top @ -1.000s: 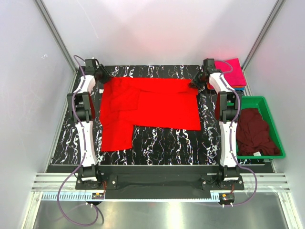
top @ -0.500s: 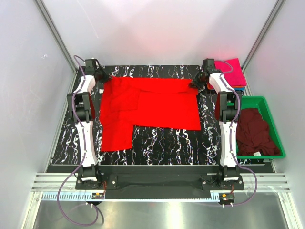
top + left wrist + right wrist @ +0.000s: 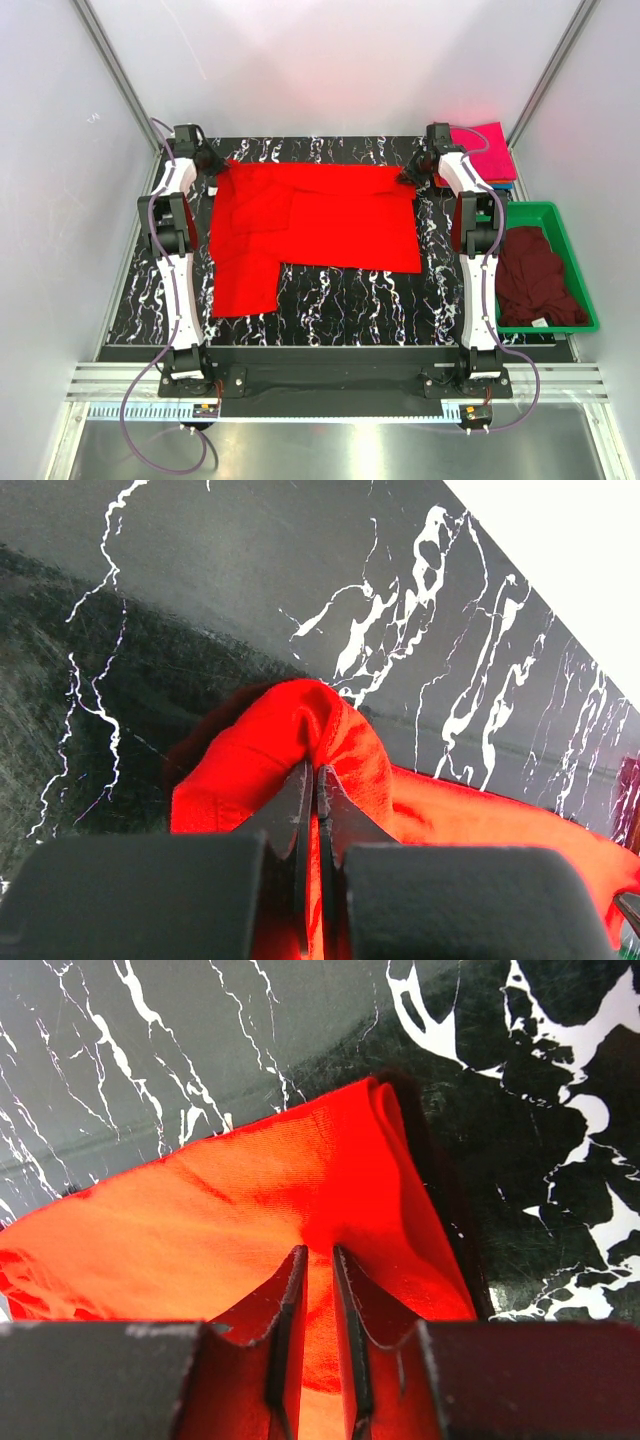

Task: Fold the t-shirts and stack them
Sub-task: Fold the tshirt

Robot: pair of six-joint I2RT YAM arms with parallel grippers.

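I count three shirts: one red t-shirt point(image 3: 330, 215) spread on the table point(image 3: 350, 295), one magenta t-shirt point(image 3: 490, 150) folded at the far right corner, and one maroon t-shirt point(image 3: 535, 275) heaped in the green bin point(image 3: 545, 206). My left gripper point(image 3: 315, 780) pinches a far corner of the red one, and my right gripper is at the other, still slightly open. Bare marble lies along the near edge.

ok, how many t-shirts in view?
3. A red t-shirt spread on the table, a pink t-shirt folded at the far right corner, a maroon t-shirt bunched in the green bin. A blue edge under the pink one may be another.
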